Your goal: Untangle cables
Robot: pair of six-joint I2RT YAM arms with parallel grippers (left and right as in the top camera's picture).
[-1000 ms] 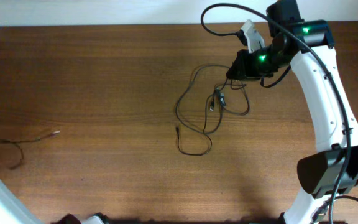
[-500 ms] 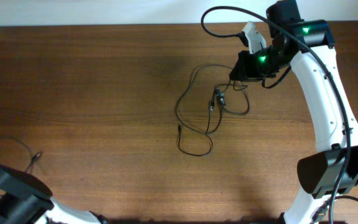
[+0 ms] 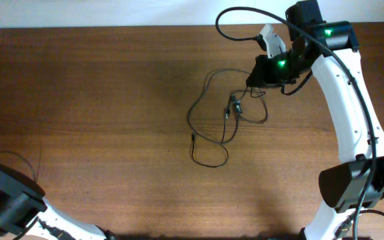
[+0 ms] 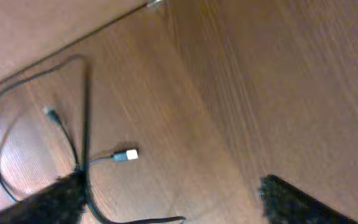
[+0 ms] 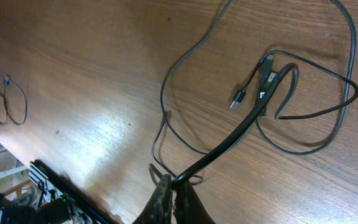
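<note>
**Jaws.** The right gripper (image 5: pixel 171 184) has its jaws pressed together on a black cord (image 5: pixel 229 140), pinching it at the lower edge of the right wrist view. From there the cord rises taut and slantwise toward the tangle of cables (image 5: pixel 266 81). The left gripper (image 4: pixel 169 182) has its jaws wide apart with nothing clamped between them. Both fingers (image 4: pixel 48 199) are blurred.

**Task objects.** The tangle of cables (image 3: pixel 232 105) lies on the wooden tabletop (image 3: pixel 112 80), right of centre, just beside and below the right gripper (image 3: pixel 257 75). It consists of several thin black loops that cross one another. Two small plug ends lie close together near the middle, and one long loop trails toward the lower left and ends in a free tip.

**Second cable.** In the left wrist view a separate cable (image 4: pixel 86 124) lies flat on the wood, well apart from the tangle. It carries a white plug (image 4: pixel 128 154) and a smaller dark plug (image 4: pixel 50 112). One of its strands passes just beside the left-hand finger; whether they touch cannot be told.
</note>
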